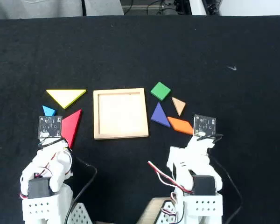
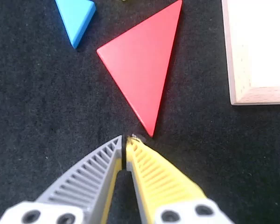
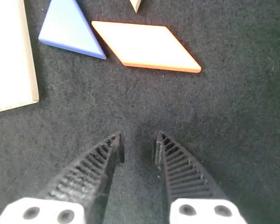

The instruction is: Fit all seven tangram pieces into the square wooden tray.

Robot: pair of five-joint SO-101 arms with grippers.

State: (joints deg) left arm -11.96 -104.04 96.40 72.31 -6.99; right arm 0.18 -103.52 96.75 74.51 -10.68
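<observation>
Left jaws closed, empty; right jaws slightly parted, empty. You'll find the flat red triangle (image 2: 142,77) just ahead of the left pair, its sharp corner towards them.

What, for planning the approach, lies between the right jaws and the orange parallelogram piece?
Only bare black cloth before the orange parallelogram piece, per the right wrist view.

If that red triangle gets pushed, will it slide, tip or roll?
The red triangle looks thin, rigid and lies flat, so it would probably slide, not roll or tip. The fuzzy table cover may drag on it. Its low edges likely make pinching awkward.
</observation>
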